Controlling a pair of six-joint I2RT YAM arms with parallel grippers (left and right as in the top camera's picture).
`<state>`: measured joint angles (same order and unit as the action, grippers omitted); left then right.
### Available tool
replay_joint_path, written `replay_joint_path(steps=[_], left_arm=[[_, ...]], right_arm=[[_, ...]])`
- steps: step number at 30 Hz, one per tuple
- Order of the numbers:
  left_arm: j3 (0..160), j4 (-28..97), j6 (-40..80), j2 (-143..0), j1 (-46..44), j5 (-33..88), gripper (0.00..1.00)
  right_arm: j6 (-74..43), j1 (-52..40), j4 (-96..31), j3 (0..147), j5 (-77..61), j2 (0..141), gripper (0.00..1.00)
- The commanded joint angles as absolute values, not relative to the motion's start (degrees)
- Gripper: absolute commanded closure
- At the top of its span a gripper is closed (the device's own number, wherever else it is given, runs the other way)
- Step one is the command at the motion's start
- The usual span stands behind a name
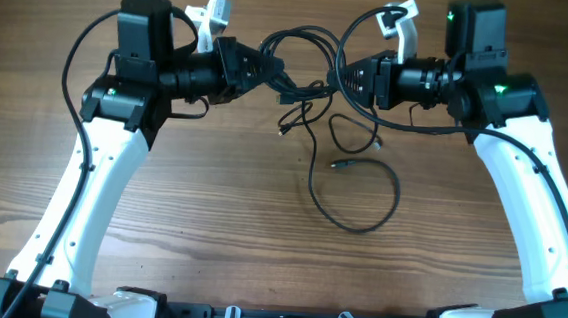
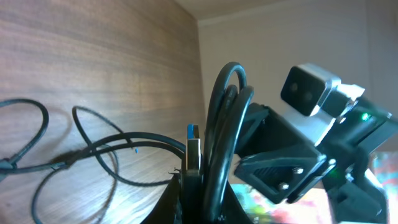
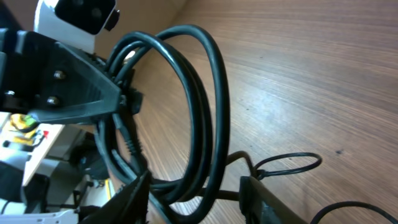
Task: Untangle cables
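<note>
The cables point(image 1: 302, 38) are thin black cords, bunched in the air between my two grippers at the back of the table. Loose strands trail down onto the wood and end in a wide loop with a small plug point(image 1: 340, 165). My left gripper point(image 1: 266, 71) is shut on the bundle. In the left wrist view its jaws point(image 2: 202, 180) pinch a blue-tipped plug point(image 2: 194, 149) and a doubled cable loop point(image 2: 225, 118). My right gripper point(image 1: 342, 80) is open. In the right wrist view its fingers point(image 3: 127, 199) stand apart, and the cable loops point(image 3: 208, 99) pass between them unpinched.
The wooden table point(image 1: 199, 223) carries only the trailing cords near its middle. Thicker black wires point(image 1: 76, 54) run along each arm. The white arm links point(image 1: 91, 196) reach in from the front corners. The two grippers are close together, almost facing.
</note>
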<state>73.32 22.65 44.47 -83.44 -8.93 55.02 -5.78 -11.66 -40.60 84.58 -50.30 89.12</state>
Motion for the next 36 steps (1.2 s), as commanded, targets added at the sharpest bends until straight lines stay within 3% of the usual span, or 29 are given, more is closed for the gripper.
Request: replay_joint_path(steps=[1, 4, 11, 16, 20, 23, 30, 36], left_arm=[[73.5, 22.0, 51.5, -83.0, -8.9, 57.0, 0.96], [73.5, 21.8, 51.4, -83.0, -8.9, 57.0, 0.96], [73.5, 21.4, 51.2, -83.0, -8.9, 56.5, 0.96], [73.5, 25.6, 45.4, -83.0, -8.9, 47.4, 0.86], [73.5, 32.4, 45.4, -83.0, -8.9, 37.5, 0.69], [73.5, 36.3, 45.2, -83.0, -8.9, 31.9, 0.49], [73.5, 36.2, 39.1, -83.0, -10.2, 30.8, 0.45], [73.5, 24.6, 37.7, -83.0, -15.5, 32.8, 0.43]], right_arm=[[-6.2, -12.6, -40.3, 85.6, -46.9, 89.1, 0.60], [-7.7, -13.9, -39.8, 85.6, -44.2, 89.5, 0.66], [-15.1, -14.4, -40.0, 85.6, -35.9, 89.5, 0.96], [-17.1, -13.3, -38.8, 85.6, -31.0, 88.7, 0.96], [-17.3, -10.5, -35.5, 85.6, -29.6, 84.9, 0.96], [-17.9, -9.7, -34.3, 85.6, -24.1, 80.9, 0.96], [-17.1, -9.7, -35.7, 85.6, -29.3, 78.2, 0.96], [-18.0, -9.7, -38.7, 85.6, -29.7, 78.3, 0.96]])
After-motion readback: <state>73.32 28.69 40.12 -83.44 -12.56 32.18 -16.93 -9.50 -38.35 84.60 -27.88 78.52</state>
